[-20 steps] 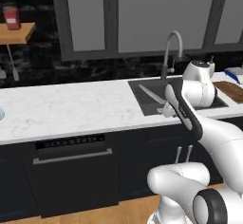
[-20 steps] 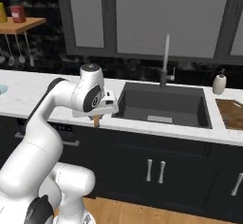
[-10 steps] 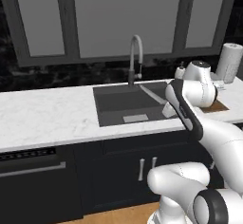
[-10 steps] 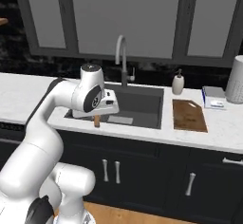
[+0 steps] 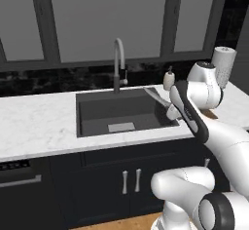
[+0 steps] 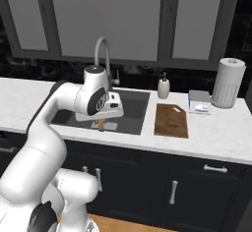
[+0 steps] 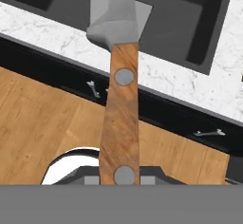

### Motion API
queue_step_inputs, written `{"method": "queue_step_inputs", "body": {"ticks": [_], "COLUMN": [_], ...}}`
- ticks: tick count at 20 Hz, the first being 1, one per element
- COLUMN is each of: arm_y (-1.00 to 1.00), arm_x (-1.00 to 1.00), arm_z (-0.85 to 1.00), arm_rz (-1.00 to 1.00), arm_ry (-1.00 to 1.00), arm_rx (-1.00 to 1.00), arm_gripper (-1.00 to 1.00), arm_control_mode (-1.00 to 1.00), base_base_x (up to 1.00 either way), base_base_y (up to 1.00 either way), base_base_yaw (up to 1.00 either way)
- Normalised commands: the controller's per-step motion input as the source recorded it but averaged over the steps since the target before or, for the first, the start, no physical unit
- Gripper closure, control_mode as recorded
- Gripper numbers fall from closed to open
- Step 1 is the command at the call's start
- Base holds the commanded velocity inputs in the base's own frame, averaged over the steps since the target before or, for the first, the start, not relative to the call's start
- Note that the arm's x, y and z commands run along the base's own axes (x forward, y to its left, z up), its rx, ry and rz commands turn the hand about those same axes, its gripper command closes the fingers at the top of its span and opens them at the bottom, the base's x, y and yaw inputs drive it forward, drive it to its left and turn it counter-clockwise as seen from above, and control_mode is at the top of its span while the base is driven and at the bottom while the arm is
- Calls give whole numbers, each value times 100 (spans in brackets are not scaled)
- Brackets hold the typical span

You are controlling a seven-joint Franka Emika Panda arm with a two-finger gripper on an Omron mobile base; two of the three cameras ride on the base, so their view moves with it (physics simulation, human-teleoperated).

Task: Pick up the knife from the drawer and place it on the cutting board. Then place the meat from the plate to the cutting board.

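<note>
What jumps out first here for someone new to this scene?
The knife dominates the hand view: its wooden handle runs up from the gripper, with the silver blade reaching out over the black sink. In the right base view, the reddish cutting board lies bare on the white counter, right of the sink, near a soap bottle and a paper towel roll.

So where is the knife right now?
The knife is held in the robot's pincer, up over the front edge of the sink, left of the cutting board in the right base view.
</note>
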Motion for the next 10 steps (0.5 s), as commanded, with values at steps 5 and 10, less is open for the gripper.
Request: {"method": "queue_step_inputs", "body": {"ticks": [5,10], "arm_y": [0,0], "arm_x": [0,0], "arm_z": [0,0], "arm_rz": [0,0], "arm_ry": [0,0], "arm_rx": [0,0], "arm_gripper": [100,100], "arm_control_mode": [100,100], "base_base_x": [21,23], "base_base_y": [-61,-66], "base_base_yaw": [0,0]}}
